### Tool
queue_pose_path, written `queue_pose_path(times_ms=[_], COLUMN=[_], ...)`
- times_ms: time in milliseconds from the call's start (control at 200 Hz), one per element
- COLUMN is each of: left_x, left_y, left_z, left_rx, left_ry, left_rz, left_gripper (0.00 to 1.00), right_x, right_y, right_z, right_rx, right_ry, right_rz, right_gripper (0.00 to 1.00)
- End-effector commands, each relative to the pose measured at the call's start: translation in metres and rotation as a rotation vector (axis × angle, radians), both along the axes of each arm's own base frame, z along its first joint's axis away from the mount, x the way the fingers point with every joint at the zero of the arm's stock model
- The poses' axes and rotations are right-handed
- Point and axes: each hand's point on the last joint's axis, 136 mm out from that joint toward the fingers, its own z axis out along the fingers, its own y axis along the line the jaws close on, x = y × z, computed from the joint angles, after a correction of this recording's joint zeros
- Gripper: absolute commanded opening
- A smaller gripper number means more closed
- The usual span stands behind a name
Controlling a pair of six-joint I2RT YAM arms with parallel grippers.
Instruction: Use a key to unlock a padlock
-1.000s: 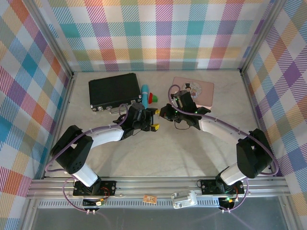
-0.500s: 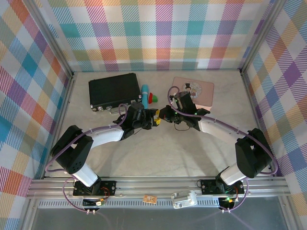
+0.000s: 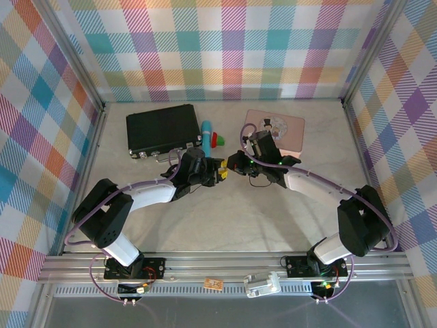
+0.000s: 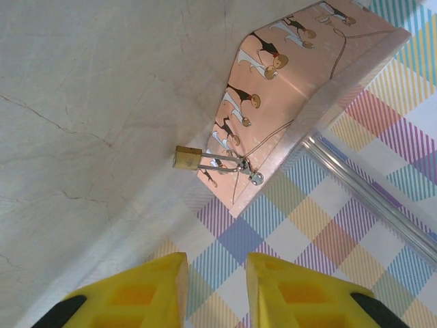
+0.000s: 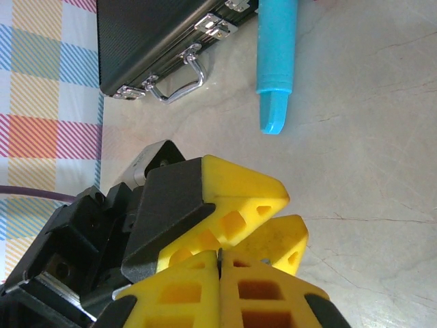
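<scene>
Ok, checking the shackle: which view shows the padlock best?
Left wrist: the padlock is sharp, brass body and shackle clear by the pink tin. From the top it is too small to tell; right wrist faces the black case.

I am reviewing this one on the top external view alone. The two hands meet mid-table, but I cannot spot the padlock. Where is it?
Observer: In the left wrist view, the padlock sits at the pink tin's edge, ahead of the left hand.
Operator: Is that hand holding anything?
Observer: No. Its yellow fingers stand apart with an empty gap between them.
Operator: And the other one?
Observer: In its own wrist view, the right hand is shut tight. Whether anything is pinched inside I cannot tell.
</scene>
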Motion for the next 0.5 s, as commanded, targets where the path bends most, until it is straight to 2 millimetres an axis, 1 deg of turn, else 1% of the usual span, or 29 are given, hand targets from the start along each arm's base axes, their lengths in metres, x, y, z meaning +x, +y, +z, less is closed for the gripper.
queue_pose_path(times_ms=[0,55,135,185,320,430,490], left_x=[0.001,0.002,0.002,0.002,0.002,0.002,0.007], left_y=[0.0,-0.001,-0.001,0.0,0.004,0.011,0.018], left_z=[-0.001,0.0,0.002,0.002,0.0,0.003,0.006], left_rx=[-0.041,-0.044,-0.046,-0.046,-0.035,-0.006,0.029], left_ry=[0.038,0.035,0.031,0.031,0.035,0.013,-0.025], left_rz=[0.037,0.038,0.036,0.039,0.043,0.048,0.047], left_gripper=[0.28,0.22,0.19,0.15,0.0,0.0,0.0], right_x=[0.0,-0.001,-0.001,-0.001,-0.001,0.0,0.002], right_y=[0.002,0.002,0.001,0.001,-0.002,-0.006,-0.01], right_z=[0.012,0.01,0.008,0.008,0.009,0.009,0.009], right_rx=[0.039,0.038,0.038,0.038,0.036,0.035,0.034], right_ry=[-0.024,-0.02,-0.016,-0.016,-0.013,-0.011,-0.011], right_rz=[0.012,0.013,0.01,0.008,0.002,-0.008,-0.018], right_gripper=[0.0,0.0,0.0,0.0,0.0,0.0,0.0])
